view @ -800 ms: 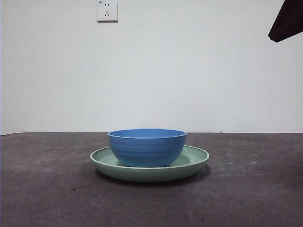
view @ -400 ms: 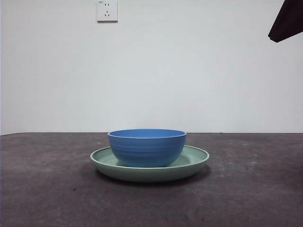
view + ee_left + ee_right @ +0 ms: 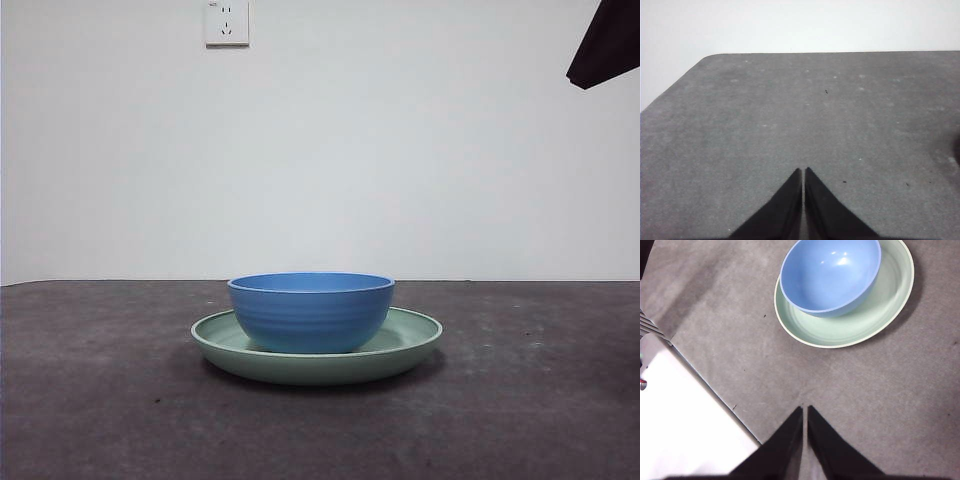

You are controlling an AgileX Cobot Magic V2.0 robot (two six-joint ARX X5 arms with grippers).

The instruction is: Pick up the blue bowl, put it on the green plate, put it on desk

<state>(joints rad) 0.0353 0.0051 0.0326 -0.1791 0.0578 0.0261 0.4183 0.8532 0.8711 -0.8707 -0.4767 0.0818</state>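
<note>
The blue bowl (image 3: 311, 311) stands upright on the green plate (image 3: 410, 340), which rests on the desk (image 3: 100, 400) in the middle of the front view. The right wrist view shows the bowl (image 3: 830, 275) sitting off-centre in the plate (image 3: 860, 320). My right gripper (image 3: 804, 411) is shut and empty, held high above the desk and well apart from the plate; it shows as a dark tip (image 3: 606, 45) at the top right of the front view. My left gripper (image 3: 803, 172) is shut and empty over bare desk (image 3: 790, 110), with no bowl or plate in its view.
A white wall socket (image 3: 226, 22) is on the back wall. The desk's edge (image 3: 715, 390) runs diagonally in the right wrist view, with white floor beyond it. The left wrist view shows the desk's rounded far corner (image 3: 705, 57).
</note>
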